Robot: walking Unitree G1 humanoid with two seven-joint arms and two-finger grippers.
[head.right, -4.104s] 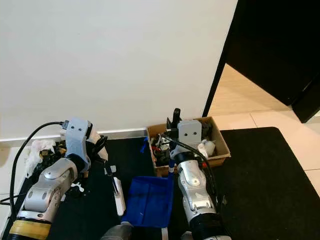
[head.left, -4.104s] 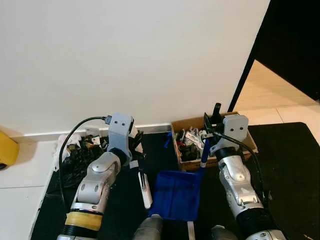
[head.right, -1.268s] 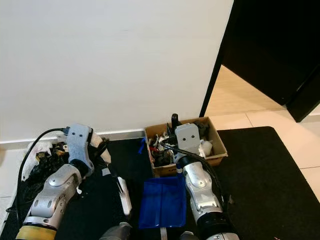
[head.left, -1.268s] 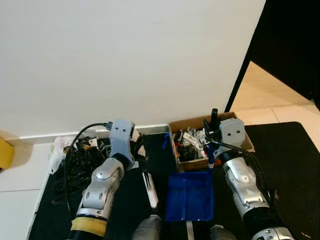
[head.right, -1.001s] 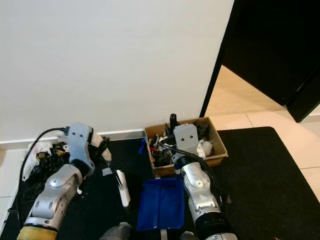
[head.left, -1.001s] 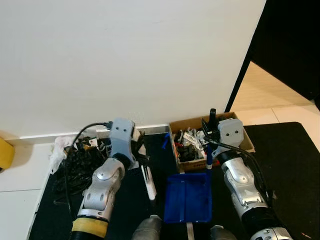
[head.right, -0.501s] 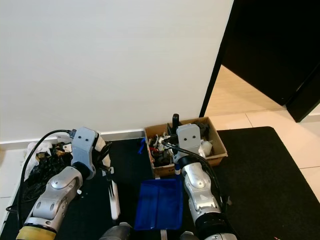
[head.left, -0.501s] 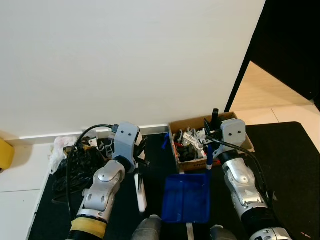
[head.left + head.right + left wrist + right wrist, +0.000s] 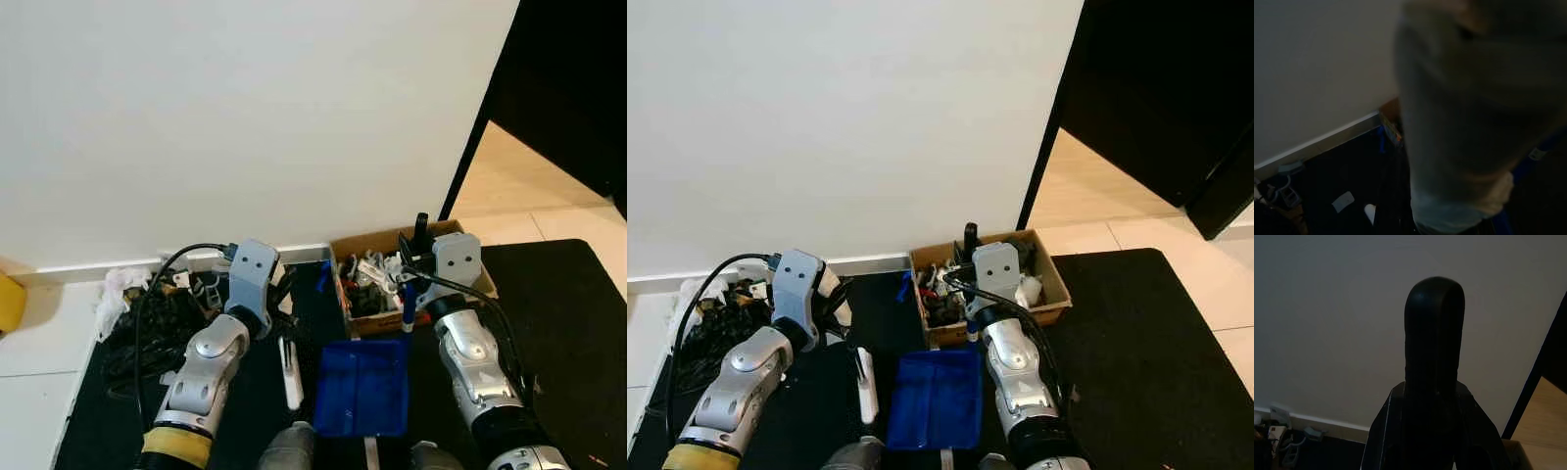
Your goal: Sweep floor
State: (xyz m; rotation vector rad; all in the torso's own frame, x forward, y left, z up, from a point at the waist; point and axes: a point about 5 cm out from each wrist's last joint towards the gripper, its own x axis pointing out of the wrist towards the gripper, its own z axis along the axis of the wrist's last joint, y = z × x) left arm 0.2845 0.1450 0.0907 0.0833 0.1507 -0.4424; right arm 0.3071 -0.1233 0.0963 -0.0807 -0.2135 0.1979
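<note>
A blue dustpan (image 9: 362, 388) lies flat on the black mat (image 9: 1136, 333) at the robot's feet, near the mat's near edge, its blue handle (image 9: 408, 305) rising toward the right gripper (image 9: 419, 257), which sits at the handle's top; the handle's black end (image 9: 1434, 342) stands upright before the white wall in the right wrist view (whether the fingers are closed on the handle cannot be told). Just left of the dustpan, a white hand brush (image 9: 290, 370) stands on the mat below the left gripper (image 9: 277, 311), which appears to clasp its upper end, though the wrist housing hides the fingers and the grip itself cannot be told; the left wrist view is dark, with a pale blurred shape (image 9: 1464, 122) close to the lens and small white scraps (image 9: 1343, 201) on the dark floor beyond. Farther back, an open cardboard box (image 9: 470, 257) crammed with cables and small parts stands on the mat's far edge, just behind the dustpan and beside the right wrist. Toward the mat's far left corner lies a tangle of black cables (image 9: 147, 328) with a crumpled white bag (image 9: 116, 286) against the skirting. A yellow object (image 9: 10, 299) sits on the pale tiles at far left. Behind everything rises the white wall (image 9: 255, 117), with a dark doorway (image 9: 1156, 108) to the right opening onto tan flooring.
</note>
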